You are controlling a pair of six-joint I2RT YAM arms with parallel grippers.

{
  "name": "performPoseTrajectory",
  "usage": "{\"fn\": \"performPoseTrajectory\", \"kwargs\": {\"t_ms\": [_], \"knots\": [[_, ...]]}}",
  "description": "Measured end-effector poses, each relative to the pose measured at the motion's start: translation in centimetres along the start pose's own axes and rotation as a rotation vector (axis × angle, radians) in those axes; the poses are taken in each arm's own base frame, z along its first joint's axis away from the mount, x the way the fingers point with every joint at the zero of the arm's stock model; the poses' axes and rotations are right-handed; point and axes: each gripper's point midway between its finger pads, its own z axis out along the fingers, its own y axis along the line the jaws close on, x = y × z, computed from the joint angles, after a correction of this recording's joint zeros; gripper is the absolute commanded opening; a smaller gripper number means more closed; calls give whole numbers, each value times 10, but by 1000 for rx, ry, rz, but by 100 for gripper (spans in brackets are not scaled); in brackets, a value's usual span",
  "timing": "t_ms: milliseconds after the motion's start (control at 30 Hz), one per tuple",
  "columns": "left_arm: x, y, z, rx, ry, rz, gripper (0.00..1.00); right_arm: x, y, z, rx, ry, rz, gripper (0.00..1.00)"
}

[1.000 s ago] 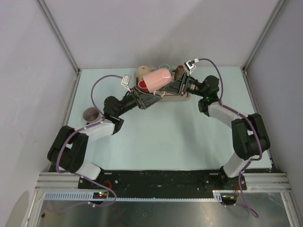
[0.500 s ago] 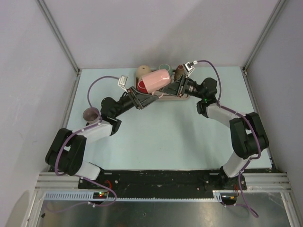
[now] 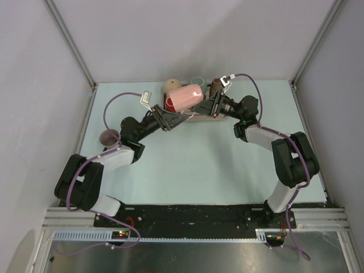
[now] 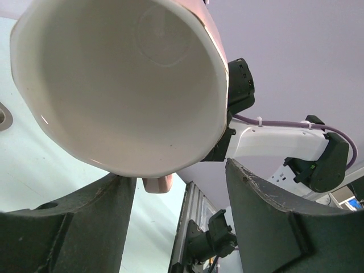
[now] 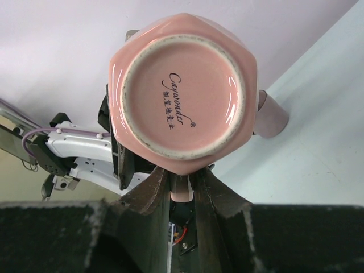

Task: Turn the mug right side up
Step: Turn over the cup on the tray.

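Note:
The pink mug (image 3: 185, 96) hangs in the air on its side above the back of the table, its mouth toward the left arm. My right gripper (image 3: 207, 104) is shut on the mug's handle (image 5: 181, 192). The right wrist view shows the pink base (image 5: 183, 91) with printed script. My left gripper (image 3: 170, 116) is open just below the mouth. In the left wrist view the white inside (image 4: 119, 79) fills the top. The left gripper (image 4: 179, 219) has its fingers spread wide beneath the rim, and the handle (image 4: 156, 185) shows between them.
Behind the mug a low wooden stand (image 3: 219, 117) holds a beige mug (image 3: 172, 85), a red mug (image 3: 169, 103), a teal mug (image 3: 197, 81) and a brown one (image 3: 216, 85). A dark mauve cup (image 3: 108, 136) stands at the left by the left arm, also in the right wrist view (image 5: 272, 114).
The mug has shifted slightly left with the right gripper. The left arm has drawn back a little to the left, its gripper staying under the mouth.

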Motion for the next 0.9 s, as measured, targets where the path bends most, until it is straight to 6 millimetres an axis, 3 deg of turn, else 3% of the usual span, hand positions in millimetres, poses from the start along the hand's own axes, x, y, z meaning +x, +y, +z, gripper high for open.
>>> {"fn": "performPoseTrajectory", "kwargs": {"t_ms": [567, 900], "knots": [[-7, 4, -9, -15, -33, 28, 62, 12, 1, 7, -6, -73, 60, 0], [-11, 5, -11, -19, -48, 37, 51, 14, 7, 9, -31, -93, 36, 0]]}}
